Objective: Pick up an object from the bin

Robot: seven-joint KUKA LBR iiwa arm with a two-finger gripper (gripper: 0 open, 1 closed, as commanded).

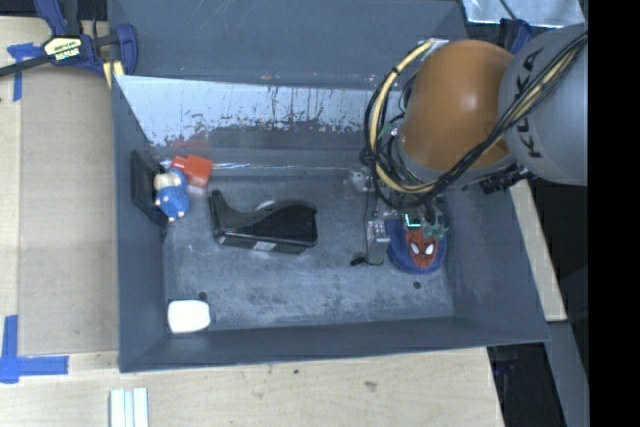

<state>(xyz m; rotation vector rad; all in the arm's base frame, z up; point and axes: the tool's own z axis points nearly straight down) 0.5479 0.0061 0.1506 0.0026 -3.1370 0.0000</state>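
Observation:
My gripper (378,233) is low at the right side of the bin floor, its body partly under the orange wrist cover. Right beside it, on its right, lies a blue ball-like toy with a red spider-mask face (420,250); it touches or nearly touches the gripper. Whether the toy sits between the fingers is hidden. A black stapler-shaped tool (265,225) lies flat in the middle of the bin, to the left of the gripper.
At the left wall stands a small figure with a blue, white and orange body (176,183) against a black block. A white rounded lump (188,316) lies in the front left corner. The arm and its cables cover the bin's right rear.

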